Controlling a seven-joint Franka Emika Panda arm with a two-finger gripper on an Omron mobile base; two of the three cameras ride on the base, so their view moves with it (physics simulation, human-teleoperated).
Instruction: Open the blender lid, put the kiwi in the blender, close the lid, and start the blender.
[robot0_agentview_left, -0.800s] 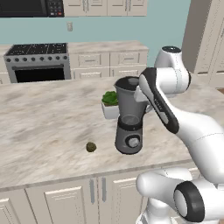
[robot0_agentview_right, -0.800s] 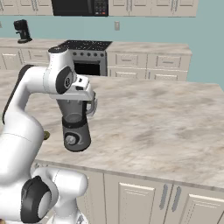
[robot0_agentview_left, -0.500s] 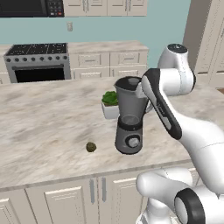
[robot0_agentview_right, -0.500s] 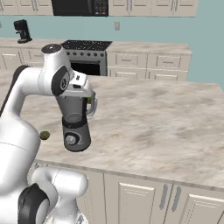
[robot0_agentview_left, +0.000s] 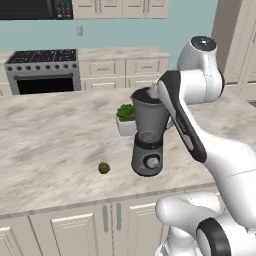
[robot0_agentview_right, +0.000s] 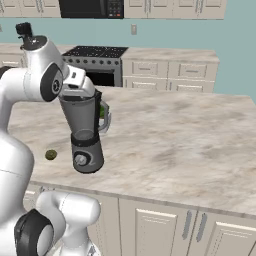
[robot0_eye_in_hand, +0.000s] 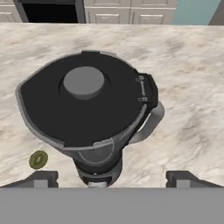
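Gripper (robot0_eye_in_hand: 112, 178) hovers above the blender lid (robot0_eye_in_hand: 85, 104), fingers spread wide and empty; kiwi (robot0_agentview_left: 104, 168) lies beside the blender (robot0_agentview_left: 148, 134).

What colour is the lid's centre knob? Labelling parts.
Grey, on the black blender lid; clearest in the hand view.

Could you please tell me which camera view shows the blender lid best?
The hand view: it looks down at a slant on the blender lid, showing its black disc and grey knob. Both base views catch just its edge at the jar's rim, partly behind the arm.
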